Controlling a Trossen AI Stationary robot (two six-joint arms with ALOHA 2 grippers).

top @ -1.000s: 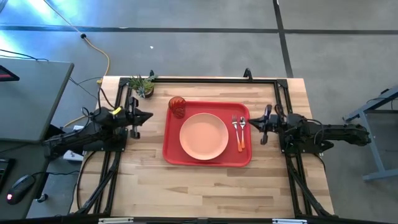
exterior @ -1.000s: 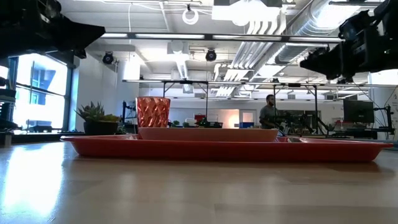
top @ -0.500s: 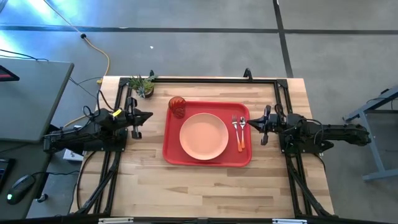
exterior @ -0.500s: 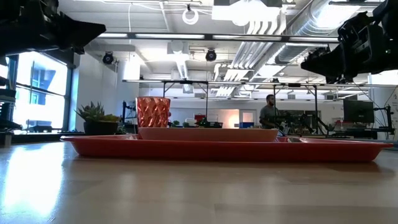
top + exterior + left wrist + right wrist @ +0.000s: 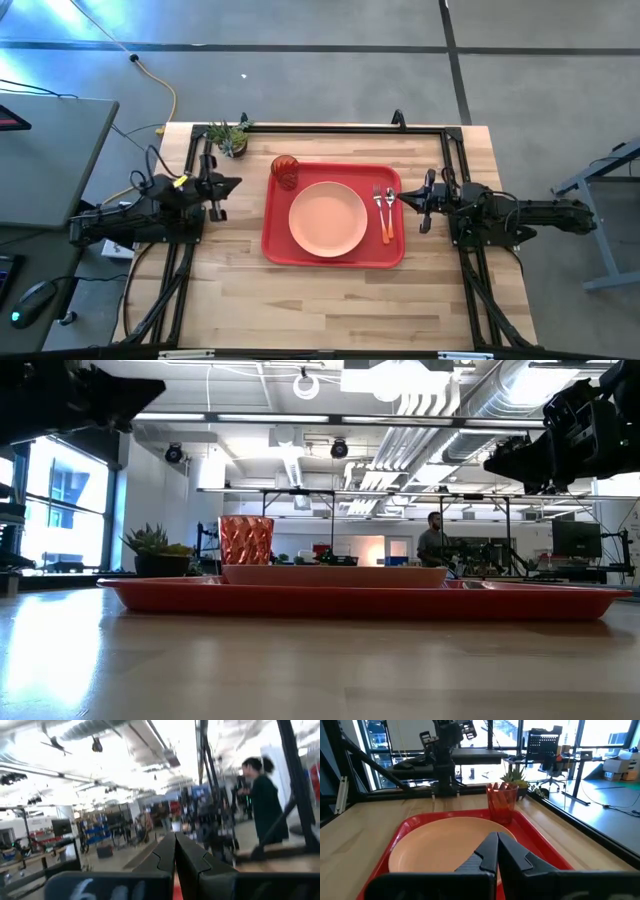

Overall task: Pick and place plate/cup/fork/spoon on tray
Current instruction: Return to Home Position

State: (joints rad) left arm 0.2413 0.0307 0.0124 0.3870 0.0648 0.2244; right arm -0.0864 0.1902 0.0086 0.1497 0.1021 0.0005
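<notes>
Mostly safe now, with left gripper (image 5: 237, 183) and right gripper (image 5: 403, 197) both pinched closed and empty; could clip tray (image 5: 275, 250) or cup (image 5: 285, 172) if swung low.

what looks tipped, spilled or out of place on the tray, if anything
Nothing stands out: the cup stands upright in a corner of the tray, the plate lies flat mid-tray, and the fork and spoon lie side by side beside it.
</notes>
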